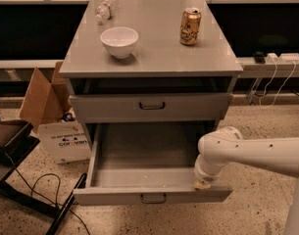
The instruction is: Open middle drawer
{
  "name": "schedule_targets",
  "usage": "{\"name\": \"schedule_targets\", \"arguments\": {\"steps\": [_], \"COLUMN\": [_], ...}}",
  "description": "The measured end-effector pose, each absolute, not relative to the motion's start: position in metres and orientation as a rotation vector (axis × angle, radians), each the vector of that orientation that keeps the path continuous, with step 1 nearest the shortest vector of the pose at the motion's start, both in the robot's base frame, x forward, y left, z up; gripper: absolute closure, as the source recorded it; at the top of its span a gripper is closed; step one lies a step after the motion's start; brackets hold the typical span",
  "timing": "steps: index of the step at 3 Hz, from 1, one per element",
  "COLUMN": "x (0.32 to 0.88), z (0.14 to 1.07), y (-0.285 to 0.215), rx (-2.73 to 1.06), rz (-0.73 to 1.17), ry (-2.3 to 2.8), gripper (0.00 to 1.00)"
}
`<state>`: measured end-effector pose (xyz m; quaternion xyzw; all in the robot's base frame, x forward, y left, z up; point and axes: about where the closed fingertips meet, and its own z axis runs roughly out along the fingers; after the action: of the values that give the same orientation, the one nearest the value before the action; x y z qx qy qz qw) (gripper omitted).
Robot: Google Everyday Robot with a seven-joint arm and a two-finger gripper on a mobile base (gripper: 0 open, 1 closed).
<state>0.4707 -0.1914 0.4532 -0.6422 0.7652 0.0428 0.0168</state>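
Surface: grey cabinet top, carrying a white bowl front left, a gold can upright back right, and a clear bottle lying at the back left.

Room: speckled floor; dark shelving behind.

Upper drawer: I see it shut.

Middle drawer: pulled well out below it, its plain grey tray showing.

Claw: at the open drawer's front right corner, under my white arm, which reaches in from the right. I cannot tell its state.

Surroundings: cardboard box and white carton left of the cabinet; black cables on the floor near the drawer's left corner; white cords at right.
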Motion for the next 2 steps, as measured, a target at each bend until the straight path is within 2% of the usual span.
{"name": "schedule_targets", "arguments": {"steps": [1,2], "x": [0.4707,0.4706], "z": [0.4532,0.4531], "y": [-0.1914,-0.1914], "rx": [-1.996,-1.996], "rz": [0.133,0.133], "ry": [2.379,2.379], "gripper": [0.12,0.0]}}
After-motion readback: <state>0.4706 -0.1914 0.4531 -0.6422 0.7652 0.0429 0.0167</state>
